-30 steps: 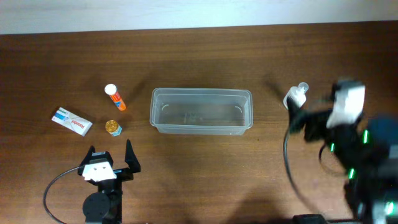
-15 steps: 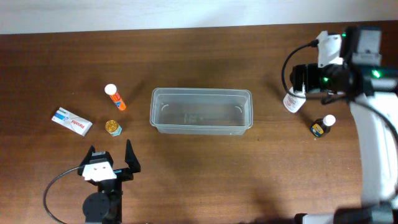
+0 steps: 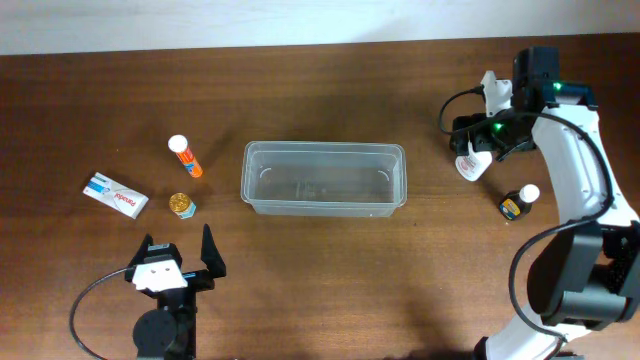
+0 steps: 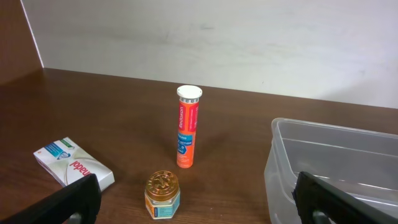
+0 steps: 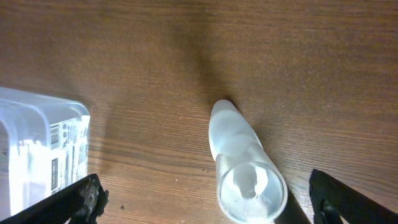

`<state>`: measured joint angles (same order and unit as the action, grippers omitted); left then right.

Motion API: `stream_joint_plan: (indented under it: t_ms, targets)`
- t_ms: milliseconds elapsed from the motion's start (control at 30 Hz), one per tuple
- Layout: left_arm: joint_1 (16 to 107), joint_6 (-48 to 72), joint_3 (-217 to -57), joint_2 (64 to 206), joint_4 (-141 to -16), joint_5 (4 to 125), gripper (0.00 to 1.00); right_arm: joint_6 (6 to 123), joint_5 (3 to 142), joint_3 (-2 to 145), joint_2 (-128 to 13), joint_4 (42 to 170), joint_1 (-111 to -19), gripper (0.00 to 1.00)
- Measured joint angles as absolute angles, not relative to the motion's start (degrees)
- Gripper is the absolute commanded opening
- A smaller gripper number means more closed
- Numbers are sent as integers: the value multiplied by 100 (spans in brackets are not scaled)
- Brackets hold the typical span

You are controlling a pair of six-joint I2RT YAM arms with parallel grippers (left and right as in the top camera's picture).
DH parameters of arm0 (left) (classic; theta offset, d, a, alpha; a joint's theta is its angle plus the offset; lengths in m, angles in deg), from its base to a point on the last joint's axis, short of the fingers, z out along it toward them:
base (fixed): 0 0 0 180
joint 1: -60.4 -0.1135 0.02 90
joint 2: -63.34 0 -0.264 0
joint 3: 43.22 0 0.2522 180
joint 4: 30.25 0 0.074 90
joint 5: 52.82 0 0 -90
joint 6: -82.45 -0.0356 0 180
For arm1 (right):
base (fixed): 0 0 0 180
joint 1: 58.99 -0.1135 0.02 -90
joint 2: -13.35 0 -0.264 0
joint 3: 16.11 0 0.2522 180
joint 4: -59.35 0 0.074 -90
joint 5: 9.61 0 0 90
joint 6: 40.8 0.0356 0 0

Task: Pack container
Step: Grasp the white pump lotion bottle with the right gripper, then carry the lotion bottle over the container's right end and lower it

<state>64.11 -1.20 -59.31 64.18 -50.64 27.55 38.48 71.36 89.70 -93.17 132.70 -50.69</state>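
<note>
The container [image 3: 325, 148], a clear shallow tub with nothing in it, stands mid-table; its wall shows in the left wrist view [image 4: 280, 162] and a corner in the right wrist view [image 5: 37, 149]. My right gripper [image 3: 478, 140] hangs open over a white bottle [image 3: 471, 166] right of the container. In the right wrist view the bottle [image 5: 245, 168] stands between the spread fingers [image 5: 211, 202], untouched. My left gripper [image 3: 178, 262] is open and holds nothing near the front left; in its wrist view the fingers [image 4: 196, 208] flank a gold-lidded jar [image 4: 162, 195].
An orange tube [image 3: 186, 158] [image 4: 187, 135], the gold-lidded jar [image 3: 182, 205] and a white box [image 3: 116, 194] [image 4: 73, 163] lie left of the container. A small dark bottle with a white cap [image 3: 517, 203] stands at the right, near my right arm.
My right arm has come down at the back right and now sits over the white bottle, uncovering the small dark bottle. The left arm has not moved.
</note>
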Motion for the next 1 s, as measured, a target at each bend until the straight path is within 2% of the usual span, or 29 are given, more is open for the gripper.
stream_joint_plan:
  t_ms: [200, 333, 433, 567, 800, 1000]
  targets:
    - [6411, -120, -5931, 6418, -5064, 2755, 99, 3835, 7308, 8970, -9513, 13318, -5043, 82]
    - [6411, -120, -5931, 6418, -5064, 2755, 99, 3824, 7374, 8970, -9695, 13318, -5039, 79]
    - [6411, -122, -5931, 6418, -5064, 2755, 100, 3807, 7400, 8970, -9874, 13318, -5039, 72]
    - [6411, -135, -5931, 6418, -5064, 2755, 99, 3783, 7433, 8970, -10021, 13314, -5039, 57]
    - [6411, -135, -5931, 6418, -5064, 2755, 99, 3737, 7496, 8970, -10049, 13209, -5039, 24]
    - [6411, -135, -5931, 6418, -5064, 2755, 99, 3717, 7483, 8970, -10049, 13172, -5034, 17]
